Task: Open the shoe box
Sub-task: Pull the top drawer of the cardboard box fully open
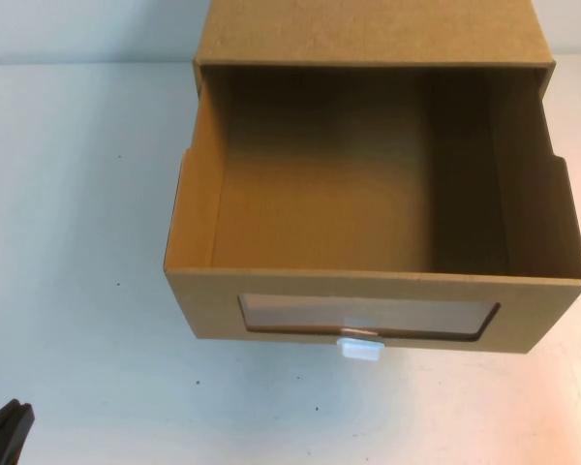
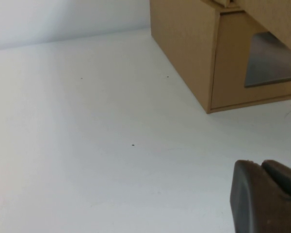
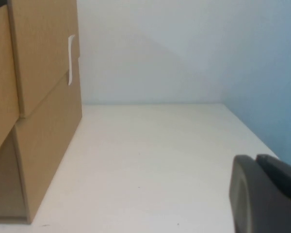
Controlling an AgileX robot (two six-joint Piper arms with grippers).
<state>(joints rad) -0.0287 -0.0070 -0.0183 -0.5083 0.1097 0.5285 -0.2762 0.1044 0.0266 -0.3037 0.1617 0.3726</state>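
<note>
At the middle of the white table (image 1: pixel 77 242) sits the cardboard shoe box (image 1: pixel 368 34), its brown outer sleeve at the far side against the pale wall. Its drawer (image 1: pixel 198 232) stands slid out of the sleeve toward the near edge, so the box is open and the bare cardboard floor shows from above. On the drawer's near front panel are a clear window (image 1: pixel 368 316) and, just below its middle, a small white pull tab (image 1: pixel 359 346) sticking out over the tabletop.

Near the table's left corner, the left gripper (image 1: pixel 7 433) shows as a dark tip, well apart from the box. In its wrist view the left gripper (image 2: pixel 261 167) has its fingers pressed together on nothing, with the box's corner and window ahead. Only bare tabletop with a few dark specks (image 1: pixel 117 284) lies between them.

Outside the high view, the right gripper (image 3: pixel 256 160) appears only in its own wrist view, fingers closed together and holding nothing. It hangs over bare table, with the box's brown side (image 3: pixel 48 131) well off beside it.
</note>
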